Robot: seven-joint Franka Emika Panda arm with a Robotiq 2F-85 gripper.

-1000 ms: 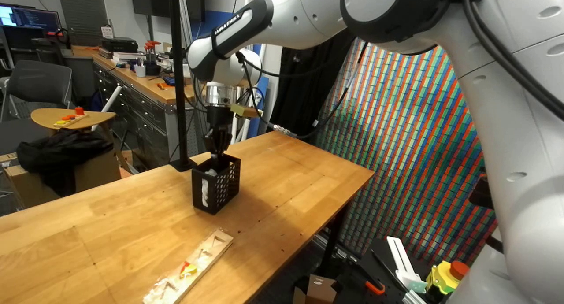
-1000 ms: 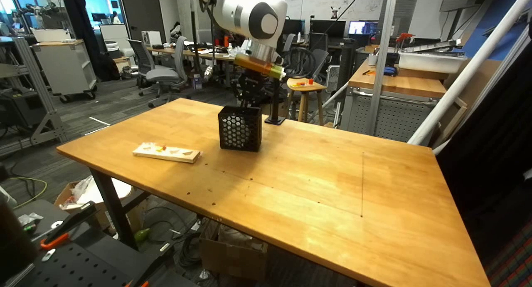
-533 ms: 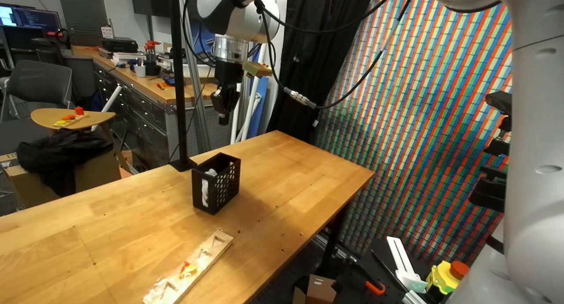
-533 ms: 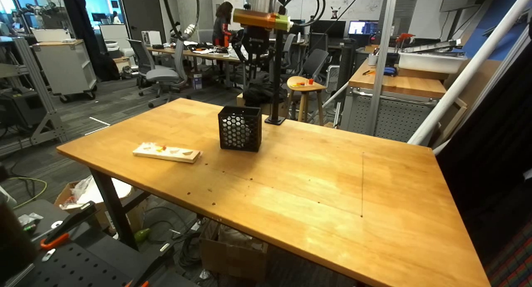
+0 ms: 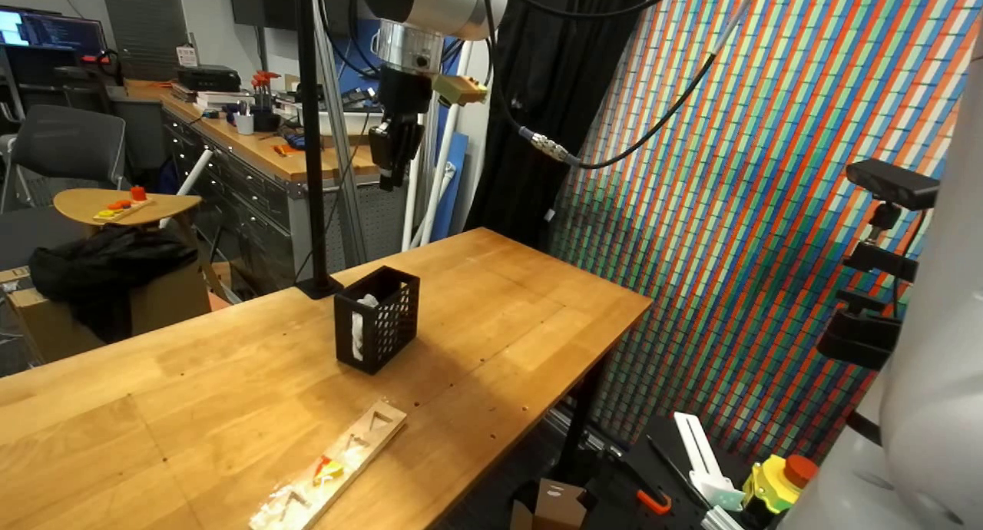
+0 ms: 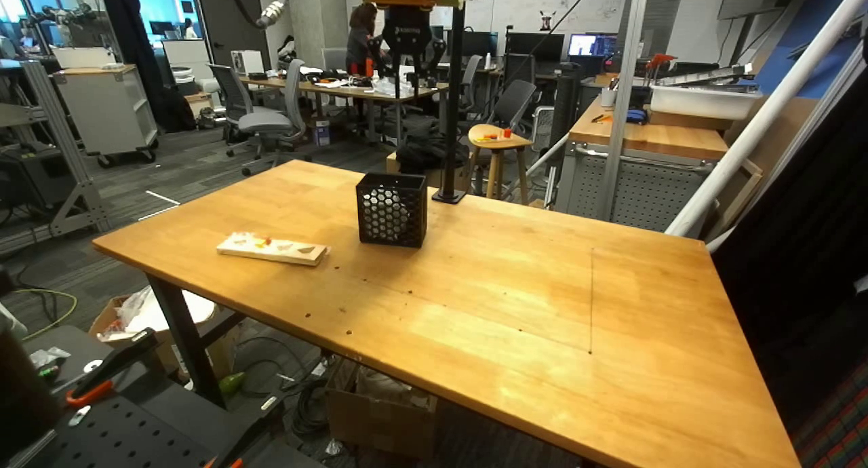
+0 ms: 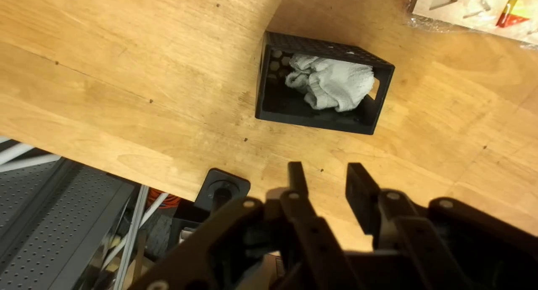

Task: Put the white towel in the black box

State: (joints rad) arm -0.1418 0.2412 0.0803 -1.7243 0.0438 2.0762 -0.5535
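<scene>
White towel (image 7: pixel 336 82) lies crumpled in the black box (image 7: pixel 313 121), underside hidden; the pincer (image 7: pixel 325 181) hangs parted, empty.

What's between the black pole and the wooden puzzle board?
The black box, with the white towel inside; the wrist view shows it between pole and puzzle board.

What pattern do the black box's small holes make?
The black box has honeycomb holes, clearest in an exterior view.

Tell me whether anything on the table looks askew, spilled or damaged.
Nothing looks spilled or damaged: the black box stands upright, the white towel bunched inside. Slightly odd is the crinkled clear film along the edge of the wooden board, perhaps leftover wrapping.
</scene>
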